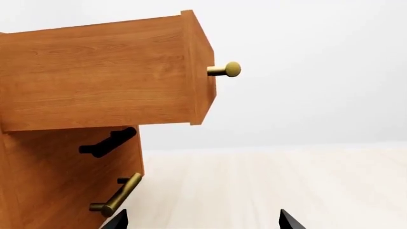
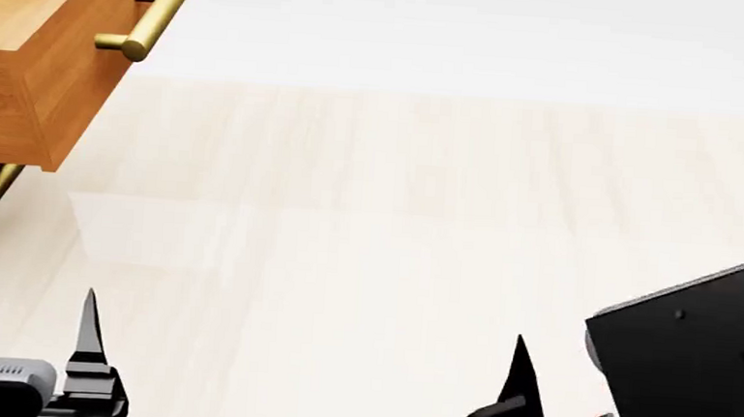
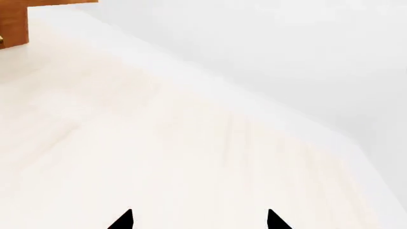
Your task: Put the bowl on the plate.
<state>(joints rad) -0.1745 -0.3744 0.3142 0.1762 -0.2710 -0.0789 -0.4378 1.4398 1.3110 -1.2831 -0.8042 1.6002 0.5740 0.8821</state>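
Note:
Neither the bowl nor the plate shows in any view. My left gripper (image 1: 203, 222) is open, its two dark fingertips (image 1: 117, 220) wide apart over bare pale floor with nothing between them. In the head view it sits at the lower left (image 2: 19, 321). My right gripper (image 3: 198, 221) is also open and empty above the pale floor. The head view shows only one of its fingertips (image 2: 517, 372), beside the black arm housing (image 2: 686, 363).
A wooden cabinet (image 1: 57, 171) stands to the left with its top drawer (image 2: 46, 43) pulled out. That drawer carries a brass handle (image 2: 144, 20), and lower fronts have a black handle (image 1: 108, 143) and a brass handle (image 1: 117, 195). Pale wood floor (image 2: 384, 229) runs to a white wall.

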